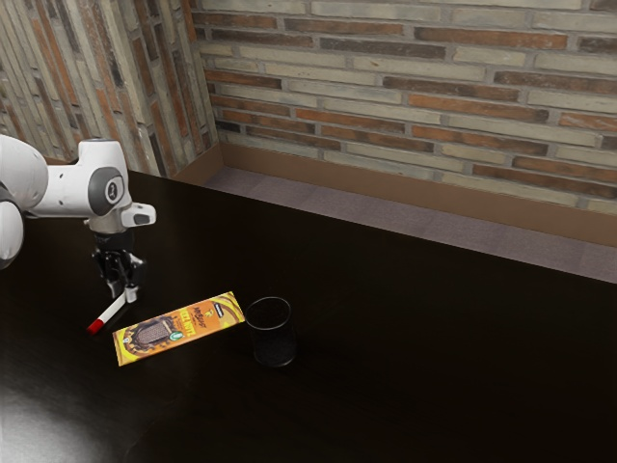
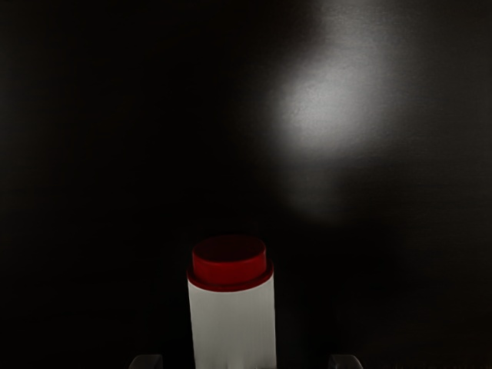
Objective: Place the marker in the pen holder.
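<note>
At the exterior view's left, the marker (image 1: 112, 313) appears to lie on the dark surface (image 1: 415, 376), its red end (image 1: 94, 327) pointing away from the pincer (image 1: 122, 295). The pincer is spread around the white barrel, a gap showing on each side in the wrist view, so nothing is gripped. The step in hand looks to be the grasp: it should keep the barrel centred, sit low enough for the pads to meet its sides, and close evenly so the marker neither rolls nor twists. A firm hold matters, since the marker must later be tipped upright. Further right lies a flat yellow packet (image 1: 178, 328), worth clearing with a good lift. Just beside its far end stands the pen holder (image 1: 274, 349), upright; the marker needs to come over its rim before being lowered.
</note>
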### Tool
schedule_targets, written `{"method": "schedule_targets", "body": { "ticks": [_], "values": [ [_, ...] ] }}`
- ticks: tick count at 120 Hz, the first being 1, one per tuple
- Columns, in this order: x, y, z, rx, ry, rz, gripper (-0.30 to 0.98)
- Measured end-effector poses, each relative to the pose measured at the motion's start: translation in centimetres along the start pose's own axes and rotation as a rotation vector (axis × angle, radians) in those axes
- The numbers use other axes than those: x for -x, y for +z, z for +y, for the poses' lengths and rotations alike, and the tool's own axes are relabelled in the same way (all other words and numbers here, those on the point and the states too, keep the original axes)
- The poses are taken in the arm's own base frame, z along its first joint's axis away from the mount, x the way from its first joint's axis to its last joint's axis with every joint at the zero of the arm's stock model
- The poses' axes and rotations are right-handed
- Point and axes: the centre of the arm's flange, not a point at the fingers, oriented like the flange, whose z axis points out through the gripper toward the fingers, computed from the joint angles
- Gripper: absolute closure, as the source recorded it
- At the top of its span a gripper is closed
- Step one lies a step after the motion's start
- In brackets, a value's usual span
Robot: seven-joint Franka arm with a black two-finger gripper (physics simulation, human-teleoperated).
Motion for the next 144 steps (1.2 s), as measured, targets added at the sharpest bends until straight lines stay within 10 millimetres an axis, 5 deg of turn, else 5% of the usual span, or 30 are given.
{"method": "schedule_targets", "body": {
  "ticks": [43, 56, 74, 86, 132, 139, 144],
  "values": [
    [0.0, -0.2, 0.1, -0.009, 0.035, 0.001, 0.75],
    [-0.2, -3.4, 2.5, -0.043, 0.075, 0.044, 0.78],
    [1.1, -12.2, 12.1, -0.164, 0.219, 0.212, 0.79],
    [2.8, -16.3, 18.8, -0.249, 0.329, 0.356, 0.79],
    [10.5, -17.2, 42.0, -0.258, 0.606, 0.833, 0.79],
    [12.2, -16.5, 43.2, -0.239, 0.606, 0.854, 0.79],
    [12.8, -16.0, 41.1, -0.234, 0.549, 0.862, 0.79]
  ]
}}
